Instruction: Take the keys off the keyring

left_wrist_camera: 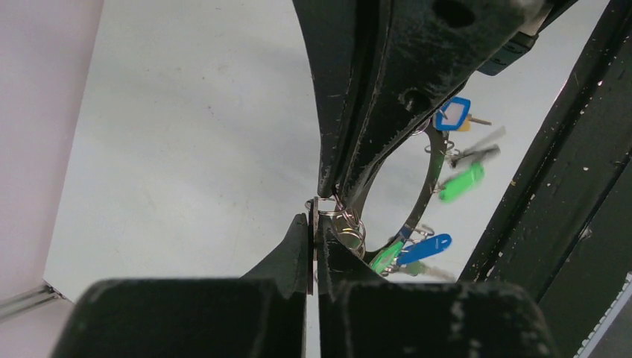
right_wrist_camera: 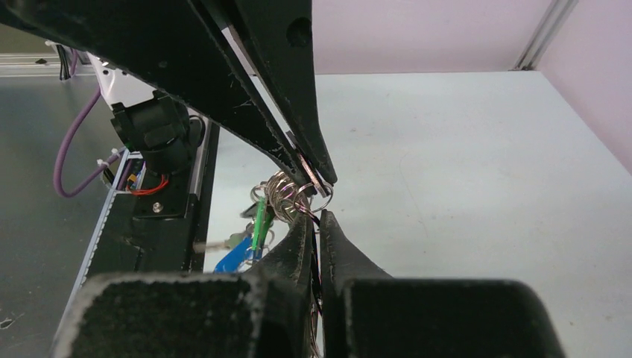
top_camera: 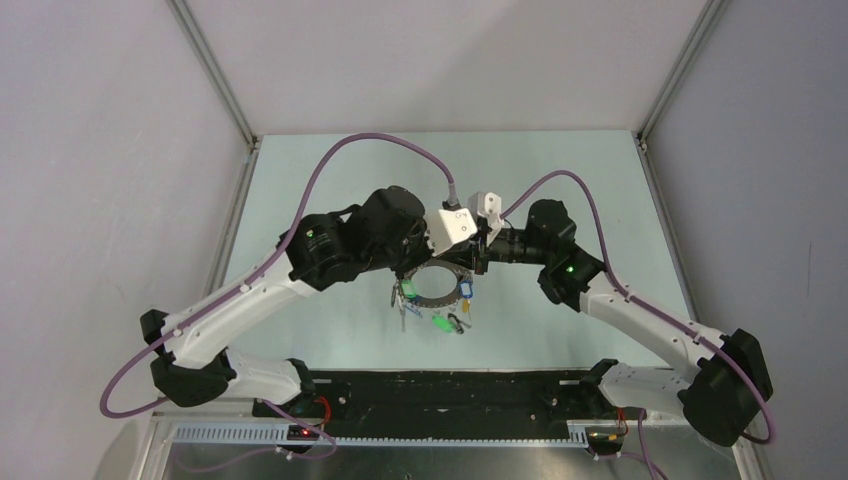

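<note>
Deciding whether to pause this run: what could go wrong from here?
The left gripper pinches a key and the right gripper the keyring at almost one spot, so their fingertips may collide. The small split rings bunch right at that pinch and could jam. The keys dangle above the table; a slip would likely drop the whole bunch.

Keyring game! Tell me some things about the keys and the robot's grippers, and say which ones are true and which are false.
1. The left gripper and the right gripper both pinch the keyring. False: the left one pinches a key.
2. All the keys are off the keyring. False: several hang from it.
3. A green key is among them. True.
4. The arms' cables are yellow. False: they are purple.
</note>
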### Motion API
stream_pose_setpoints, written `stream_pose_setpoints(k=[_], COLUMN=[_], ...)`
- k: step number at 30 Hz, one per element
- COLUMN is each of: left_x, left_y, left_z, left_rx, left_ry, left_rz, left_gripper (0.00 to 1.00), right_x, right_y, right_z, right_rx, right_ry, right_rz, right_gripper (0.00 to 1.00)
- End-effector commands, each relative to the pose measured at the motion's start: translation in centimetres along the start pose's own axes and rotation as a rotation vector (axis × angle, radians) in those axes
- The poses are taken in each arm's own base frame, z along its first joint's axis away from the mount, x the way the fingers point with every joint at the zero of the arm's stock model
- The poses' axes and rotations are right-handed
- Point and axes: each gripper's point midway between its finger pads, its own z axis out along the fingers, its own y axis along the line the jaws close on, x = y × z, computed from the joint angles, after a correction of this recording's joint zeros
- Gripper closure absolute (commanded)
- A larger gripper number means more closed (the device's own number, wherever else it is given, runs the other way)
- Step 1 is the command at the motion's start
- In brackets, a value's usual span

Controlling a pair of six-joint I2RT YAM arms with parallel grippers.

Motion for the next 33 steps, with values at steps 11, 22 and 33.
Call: stream_pose_setpoints(k=[11, 22, 33], left_x=[-0.8, -1.1, -1.2], left_y=[0.7, 1.0, 1.1], left_z=[0.5, 0.5, 0.2], left_rx=[-0.036, -0.049, -0.047], left_ry=[-0.019, -0.023, -0.034], left_rz=[0.019, -0.002, 0.018], left_gripper=[1.00, 1.00, 1.00], right_x=[-4.9, -4.1, -3.1], right_y=[1.5, 1.6, -1.6], right_z=[-0.6, -2.1, -1.6], right_rx=[-0.033, 0.004, 0.124], right_ry=[-0.057, 0.001, 0.014], right_rz=[-0.118, -0.101, -0.057], right_gripper=[0.87, 0.36, 0.72])
